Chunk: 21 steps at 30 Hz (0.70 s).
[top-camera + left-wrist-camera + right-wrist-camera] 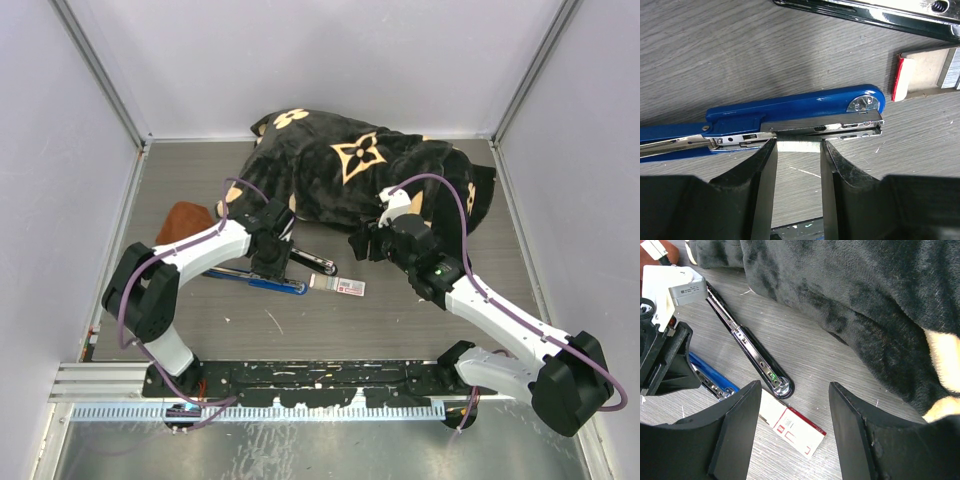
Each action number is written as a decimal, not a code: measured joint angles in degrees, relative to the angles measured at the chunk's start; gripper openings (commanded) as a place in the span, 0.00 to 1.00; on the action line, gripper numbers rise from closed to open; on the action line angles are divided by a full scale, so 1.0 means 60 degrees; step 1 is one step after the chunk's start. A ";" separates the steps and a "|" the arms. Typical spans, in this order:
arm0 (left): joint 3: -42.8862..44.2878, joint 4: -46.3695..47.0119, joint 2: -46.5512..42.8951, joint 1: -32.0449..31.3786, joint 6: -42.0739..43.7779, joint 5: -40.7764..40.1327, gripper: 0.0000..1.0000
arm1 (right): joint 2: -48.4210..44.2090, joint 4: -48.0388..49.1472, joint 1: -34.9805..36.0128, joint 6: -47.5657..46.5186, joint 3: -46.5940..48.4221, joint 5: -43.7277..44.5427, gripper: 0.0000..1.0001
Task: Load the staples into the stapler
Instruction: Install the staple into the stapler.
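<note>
The blue stapler [790, 107] lies open on the table with its metal magazine [820, 129] bared. My left gripper [799, 146] is shut on a short silver strip of staples [799, 145], held at the fingertips right against the magazine's near side. To the stapler's right lies the white staples box [345, 288] with its red label [792, 430], its inner tray [927, 72] slid partly out. My right gripper [795, 386] hangs open above that box, holding nothing. In the top view the left gripper [268, 268] is over the blue stapler [265, 283].
A black stapler [310, 263] lies just behind the blue one, also visible as a long black stapler [750, 347] in the right wrist view. A black blanket with tan flower prints [360, 170] fills the back of the table. A brown object [185, 220] sits at the left.
</note>
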 measured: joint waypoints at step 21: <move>0.0015 0.0033 0.0004 0.0353 -0.0007 0.0229 0.34 | 0.0000 -0.0004 0.0000 0.0000 0.0000 -0.0033 0.62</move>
